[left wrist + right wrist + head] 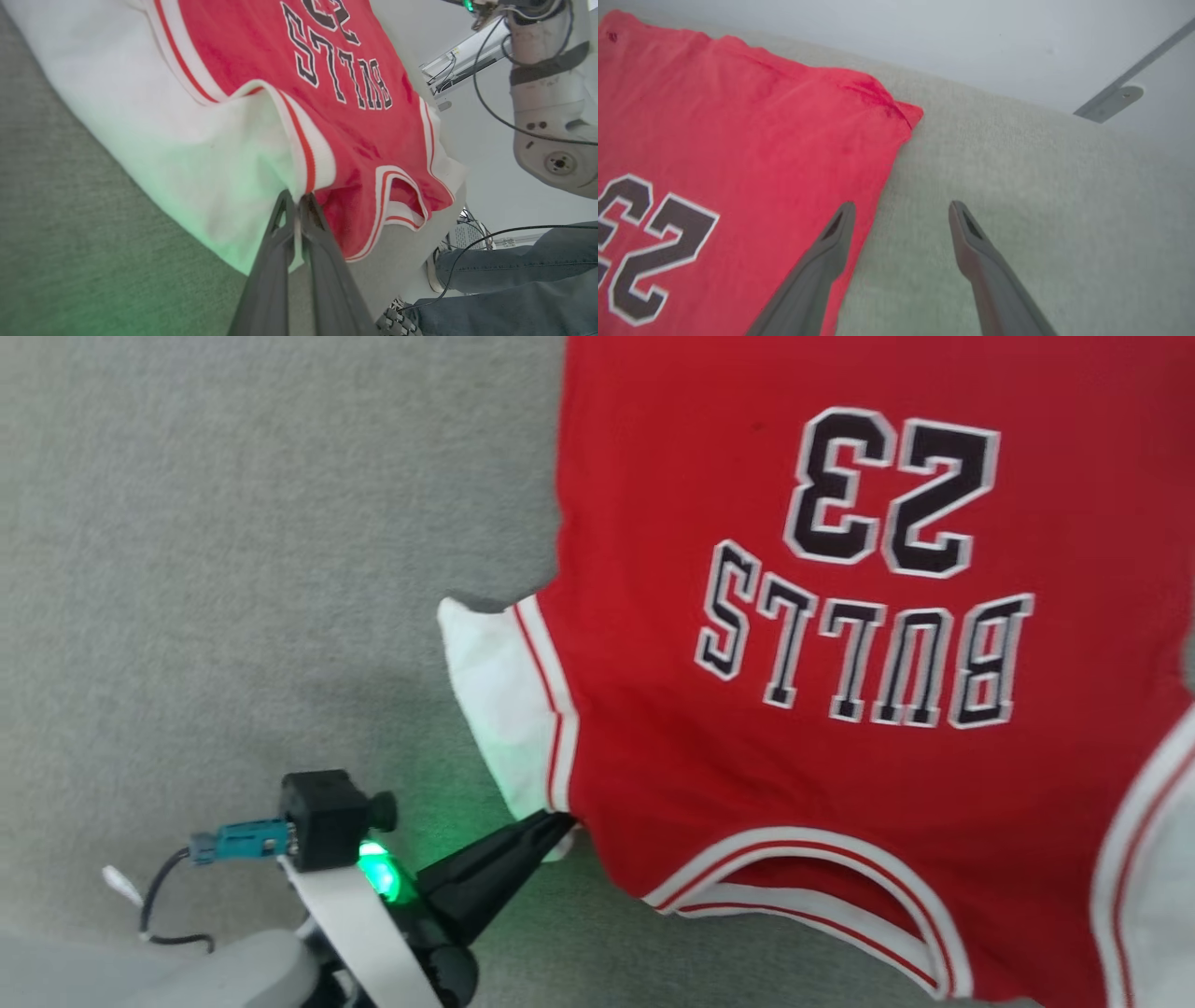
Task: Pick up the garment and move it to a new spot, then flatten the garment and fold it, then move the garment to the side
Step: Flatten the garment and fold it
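Garment (672, 737): red short-sleeved jersey lying chest-up on the grey surface (233, 569). It occupies the head view from 12 round to 5 o'clock, and a white sleeve bulges out at its 9 o'clock edge.
Left gripper (553, 821): at 7 o'clock in the head view, fingers closed together and pinching the garment's striped shoulder corner.
Right gripper (901, 210): fingers spread wide, holding nothing. One finger overlaps the red edge, the other lies over bare surface.
Step in hand: probably flattening; folding not yet begun.
Next move calls for: drawing the pinched corner toward 7 o'clock to take up slack, and a fresh hold for the free gripper on the far edge.
Writing: "BULLS" and "23", dark characters outlined in white, upside down in the head view. No brand readable.
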Controlling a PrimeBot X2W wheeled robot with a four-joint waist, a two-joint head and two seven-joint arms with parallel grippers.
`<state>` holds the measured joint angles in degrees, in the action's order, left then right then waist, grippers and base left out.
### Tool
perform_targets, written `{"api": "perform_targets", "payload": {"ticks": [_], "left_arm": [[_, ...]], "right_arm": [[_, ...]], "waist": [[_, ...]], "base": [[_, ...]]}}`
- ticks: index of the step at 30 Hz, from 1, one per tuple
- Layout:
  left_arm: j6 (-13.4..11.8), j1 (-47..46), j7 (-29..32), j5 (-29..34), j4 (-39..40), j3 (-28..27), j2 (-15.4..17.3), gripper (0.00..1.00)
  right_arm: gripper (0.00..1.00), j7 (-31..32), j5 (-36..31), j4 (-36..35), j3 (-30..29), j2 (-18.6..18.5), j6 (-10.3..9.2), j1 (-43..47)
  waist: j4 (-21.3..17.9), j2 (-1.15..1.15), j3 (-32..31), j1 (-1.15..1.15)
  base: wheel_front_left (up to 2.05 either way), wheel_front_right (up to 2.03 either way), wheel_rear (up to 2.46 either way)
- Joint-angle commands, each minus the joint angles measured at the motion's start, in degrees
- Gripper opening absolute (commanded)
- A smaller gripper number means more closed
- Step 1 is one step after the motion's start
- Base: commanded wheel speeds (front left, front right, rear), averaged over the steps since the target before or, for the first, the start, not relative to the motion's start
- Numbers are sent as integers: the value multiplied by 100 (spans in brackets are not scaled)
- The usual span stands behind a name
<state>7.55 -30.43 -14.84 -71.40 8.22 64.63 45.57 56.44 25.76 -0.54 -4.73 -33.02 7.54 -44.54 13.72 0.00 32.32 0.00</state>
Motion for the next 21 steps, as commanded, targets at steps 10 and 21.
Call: {"api": "perform_targets", "payload": {"ticks": [10, 21], "left_arm": [[-16, -479, -41, 92, 64, 335, -308, 0], [-16, -353, -42, 13, -100, -10, -367, 0]], "right_arm": [[100, 859, -813, 2205, 606, -36, -9, -1822], [0, 404, -522, 2539, 826, -34, -8, -1848]], "waist": [[728, 0, 625, 0], [546, 0, 327, 0]], "base": [[0, 0, 0], [0, 0, 0]]}}
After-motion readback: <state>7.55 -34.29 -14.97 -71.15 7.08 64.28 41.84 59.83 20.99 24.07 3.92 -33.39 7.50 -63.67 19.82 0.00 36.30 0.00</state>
